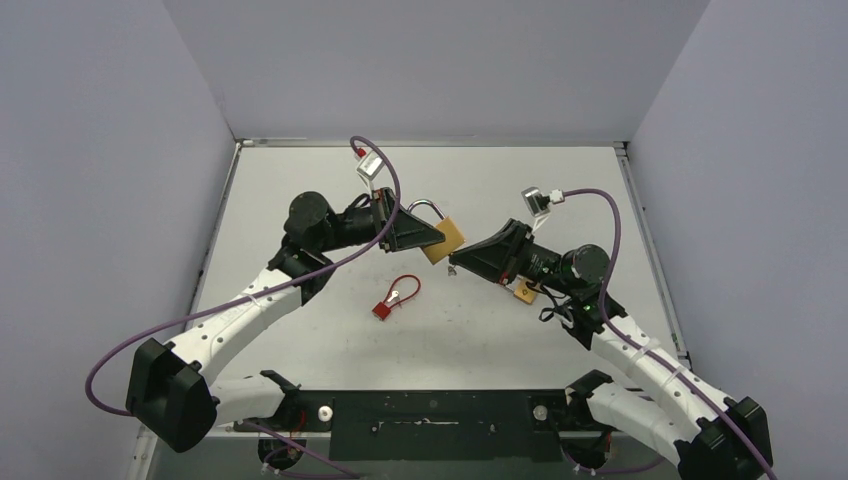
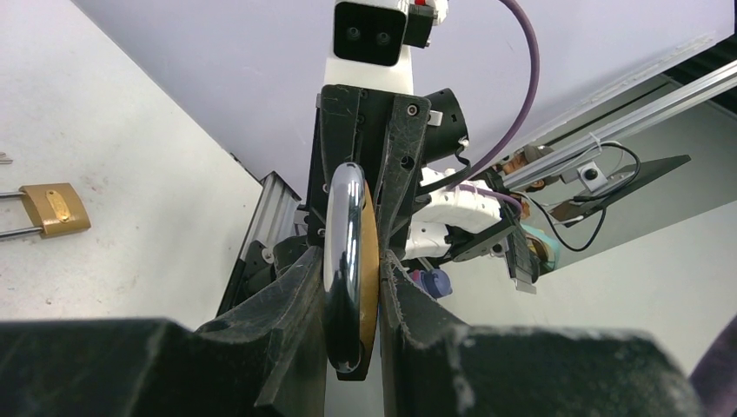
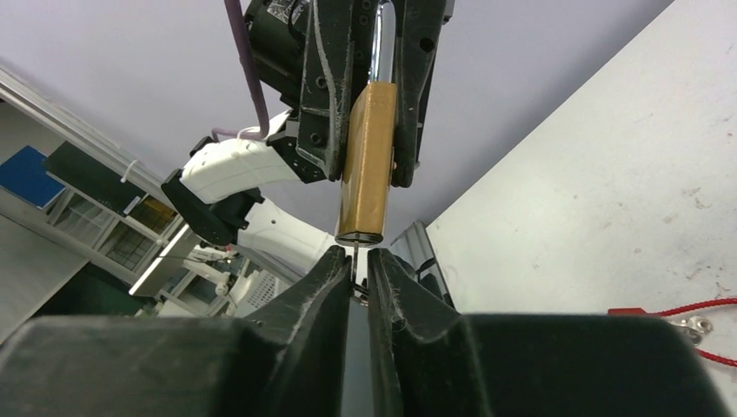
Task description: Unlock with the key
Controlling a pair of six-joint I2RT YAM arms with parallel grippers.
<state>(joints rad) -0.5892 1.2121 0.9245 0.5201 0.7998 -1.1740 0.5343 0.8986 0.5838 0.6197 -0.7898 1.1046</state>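
My left gripper (image 1: 428,238) is shut on a brass padlock (image 1: 443,238) and holds it off the table, chrome shackle (image 1: 425,207) pointing back. In the left wrist view the padlock (image 2: 370,261) stands edge-on between the fingers (image 2: 287,295). From the right, my right gripper (image 1: 456,264) meets the padlock's bottom end. In the right wrist view the padlock (image 3: 367,165) hangs just above the right gripper (image 3: 356,265), whose jaws are shut on a thin key (image 3: 355,254). The blade runs up into the padlock's bottom face.
A second brass padlock (image 1: 524,291) lies on the table under the right arm, also seen in the left wrist view (image 2: 54,208). A red padlock with a red wire loop (image 1: 382,309) lies on the table near the middle. Grey walls enclose the table.
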